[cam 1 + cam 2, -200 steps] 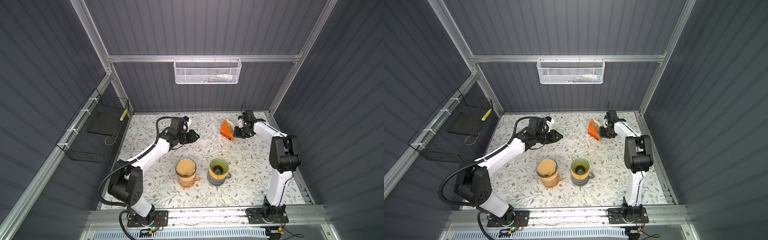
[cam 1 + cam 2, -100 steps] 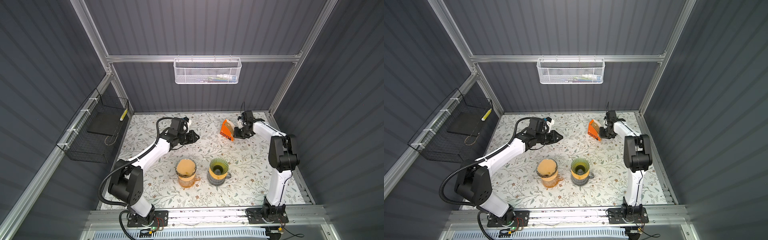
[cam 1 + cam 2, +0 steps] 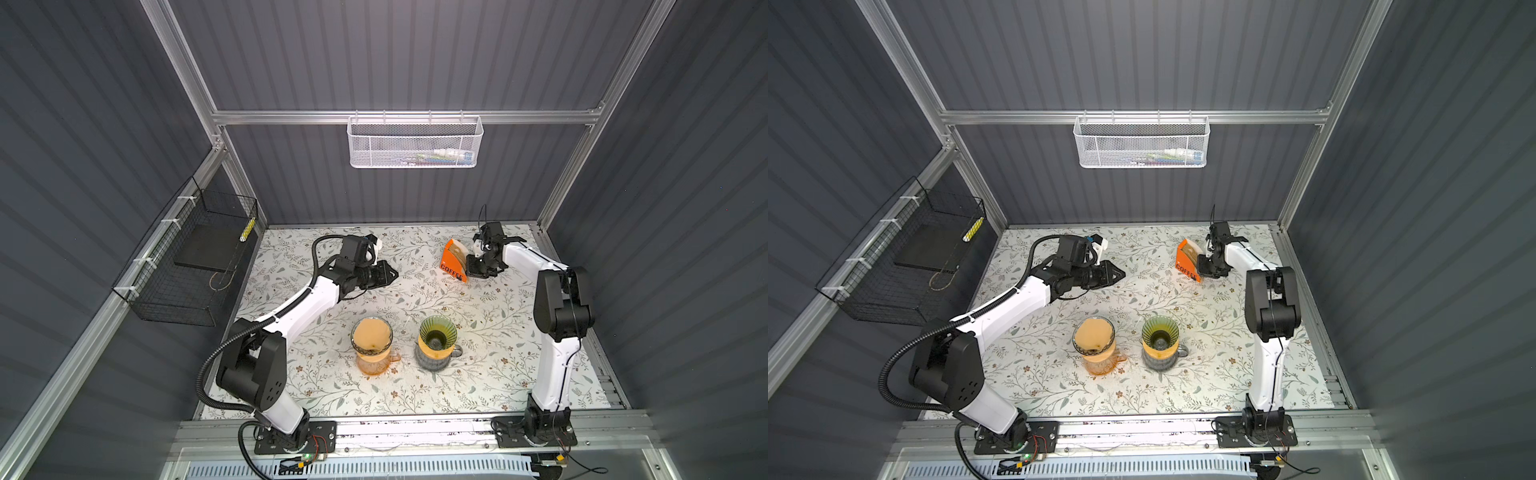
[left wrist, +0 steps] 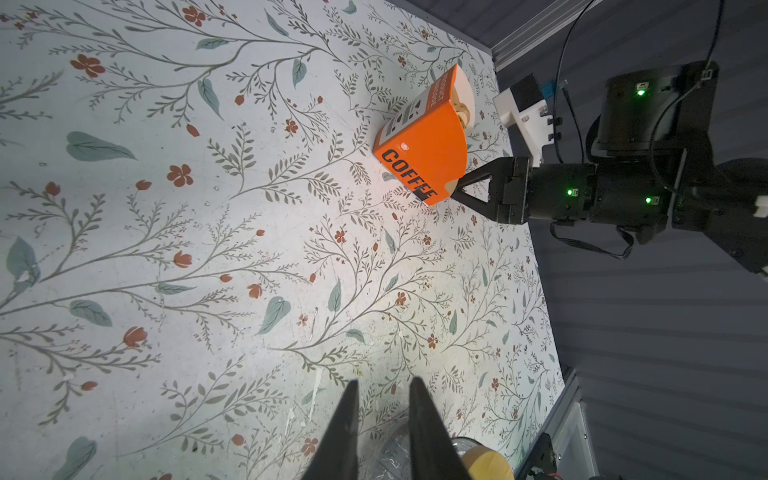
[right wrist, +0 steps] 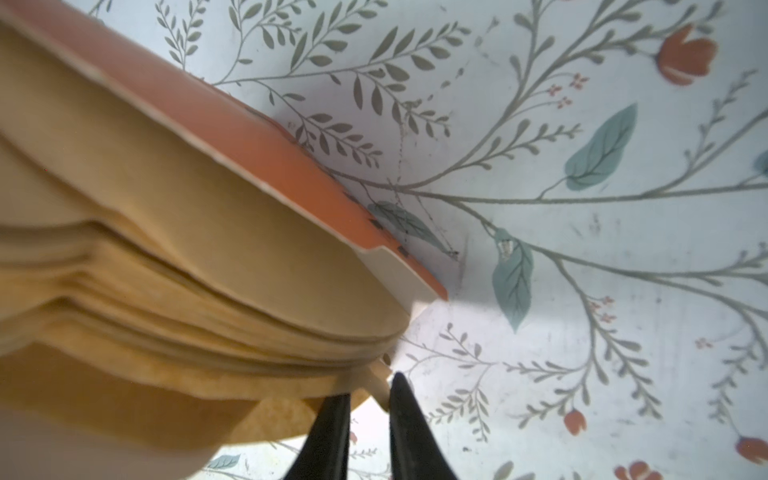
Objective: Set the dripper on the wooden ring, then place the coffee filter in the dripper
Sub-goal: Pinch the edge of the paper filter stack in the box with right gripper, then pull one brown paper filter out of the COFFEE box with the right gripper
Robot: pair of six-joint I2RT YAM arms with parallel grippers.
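We see the orange COFFEE box point(image 3: 453, 266) standing toward the back of the floral table point(image 3: 478, 374), just right of centre, its open side turned toward the right gripper point(image 3: 471, 269). The stack of brown coffee filters point(image 5: 166, 257) sits inside that box, their curved edges showing past the cardboard wall. In the right wrist view the right gripper's fingers point(image 5: 328, 432) stand a narrow gap apart at the lowest edge of the stack, with a pale flap at the gap. We cannot tell whether they pinch a filter.

The left gripper point(image 4: 384, 384) hovers over bare table well to the left of the box, its jaws almost together with a slim gap and nothing between them.

Toward the front, the green dripper point(image 3: 437, 332) sits on a grey mug point(image 3: 436, 363), its ribbed inside showing. Just beside it to the left, an amber dripper point(image 3: 371, 336) lined with brown paper sits on an orange cup point(image 3: 376, 365). Both are well apart from the box.
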